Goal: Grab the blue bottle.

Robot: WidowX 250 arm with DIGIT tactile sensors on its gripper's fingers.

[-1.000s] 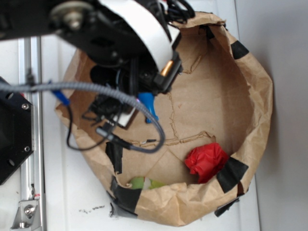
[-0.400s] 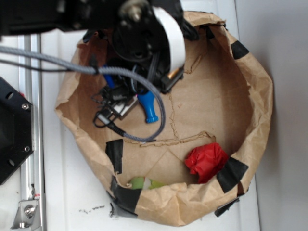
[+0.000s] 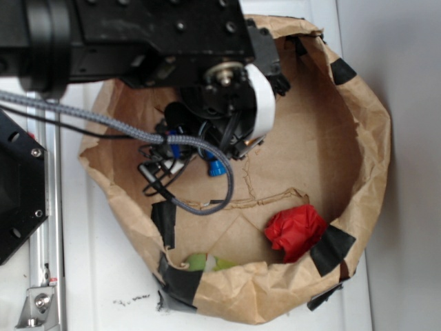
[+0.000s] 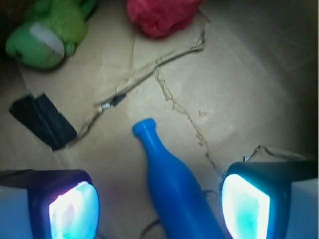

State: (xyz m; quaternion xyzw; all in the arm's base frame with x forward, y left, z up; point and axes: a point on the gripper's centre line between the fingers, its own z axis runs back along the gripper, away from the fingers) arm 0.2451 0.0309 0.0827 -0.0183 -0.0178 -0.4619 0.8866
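Note:
The blue bottle [image 4: 169,184] lies flat on the brown paper floor, its ringed tip pointing up the wrist view. My gripper [image 4: 158,208] is open and straddles the bottle's body, one pad [image 4: 74,211] on the right and the other well clear on the left, neither touching it. In the exterior view only the bottle's tip [image 3: 216,167] peeks out below the arm, and the gripper itself is hidden under the black arm [image 3: 227,89].
All of this sits inside a crumpled brown paper bag [image 3: 372,138] patched with black tape. A red wrinkly wad [image 3: 295,231] lies at its lower right wall, a small green object [image 3: 200,262] at the bottom wall. A grey cable [image 3: 200,207] loops beside the bottle.
The arm has moved down into the bag, coming over the bottle; more of the bottle is now covered than before. The bottle, red wad and green object stay put.

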